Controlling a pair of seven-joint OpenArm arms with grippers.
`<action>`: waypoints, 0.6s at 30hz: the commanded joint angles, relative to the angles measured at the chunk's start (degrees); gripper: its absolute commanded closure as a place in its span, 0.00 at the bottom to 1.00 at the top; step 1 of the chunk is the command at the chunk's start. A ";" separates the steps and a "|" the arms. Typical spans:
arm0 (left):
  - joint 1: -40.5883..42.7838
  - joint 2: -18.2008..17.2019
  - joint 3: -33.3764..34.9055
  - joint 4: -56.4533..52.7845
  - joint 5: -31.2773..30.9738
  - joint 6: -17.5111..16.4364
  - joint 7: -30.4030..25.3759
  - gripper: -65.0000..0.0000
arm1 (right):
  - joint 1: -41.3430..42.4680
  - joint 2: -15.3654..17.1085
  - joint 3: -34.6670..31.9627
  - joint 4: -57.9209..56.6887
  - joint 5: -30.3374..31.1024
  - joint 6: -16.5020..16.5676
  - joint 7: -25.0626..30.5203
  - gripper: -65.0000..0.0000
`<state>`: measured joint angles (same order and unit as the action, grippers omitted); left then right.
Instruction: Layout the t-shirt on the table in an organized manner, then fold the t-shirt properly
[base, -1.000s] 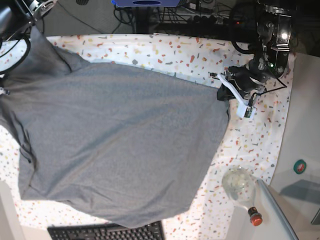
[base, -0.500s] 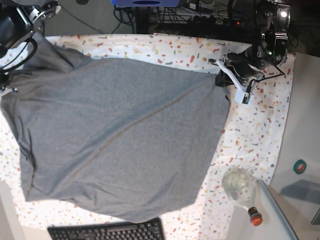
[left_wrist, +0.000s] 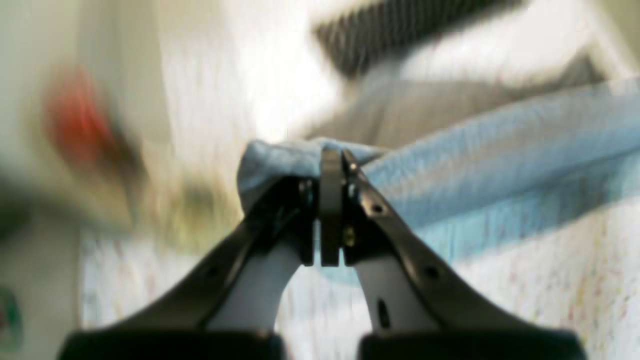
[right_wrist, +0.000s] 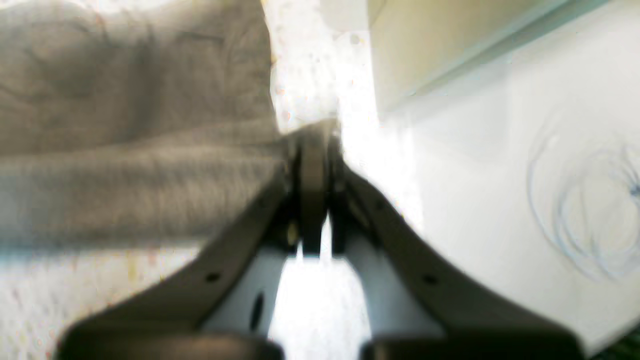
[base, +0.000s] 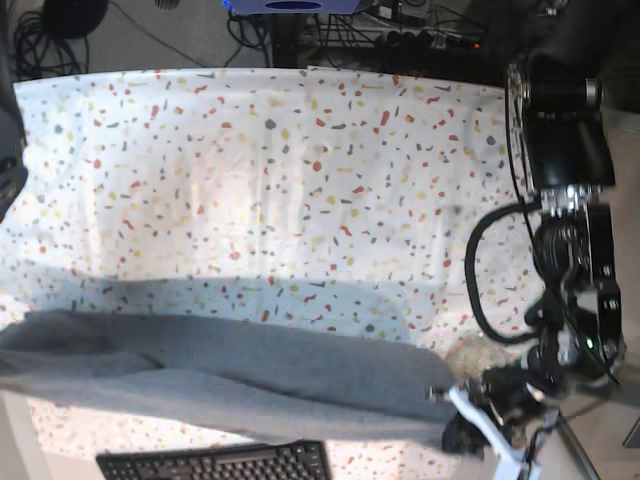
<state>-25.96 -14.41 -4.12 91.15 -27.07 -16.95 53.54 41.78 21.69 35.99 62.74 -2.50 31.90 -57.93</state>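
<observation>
T-shirt (base: 230, 385) stretched between two arms along the near edge of the table (base: 300, 180).

It hangs as a long grey band, its long axis running across the base view from left to right, just above the keyboard (base: 215, 465). The left gripper (left_wrist: 331, 165) is pressed together on a bunched corner at the view's right end, pale fabric wrapped over the tips. The right gripper (right_wrist: 312, 145) is pinched on the opposite end, cloth trailing off to one side. Most of the speckled surface beyond the shirt lies bare, so the open room is all toward the far side; in front of the shirt sit only the keyboard and table edge. Laying it flat likely means carrying both ends away from that edge together, keeping the band taut.
</observation>
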 joint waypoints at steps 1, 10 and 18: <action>-5.21 0.04 -0.41 -1.35 -0.31 0.55 -1.63 1.00 | 6.35 2.09 -1.66 -0.72 0.70 -1.88 2.42 1.00; -32.55 6.28 -1.11 -16.82 -0.40 0.55 -2.77 1.00 | 28.86 4.81 -12.30 -8.89 0.70 -4.87 6.90 1.00; -24.81 5.67 -1.29 -4.17 -0.67 0.55 -1.80 1.00 | 18.57 7.27 -8.87 4.03 0.96 -4.43 -4.00 1.00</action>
<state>-48.90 -8.51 -5.30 86.61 -27.77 -16.47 52.18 58.54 28.47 27.24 66.54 -1.91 27.29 -62.46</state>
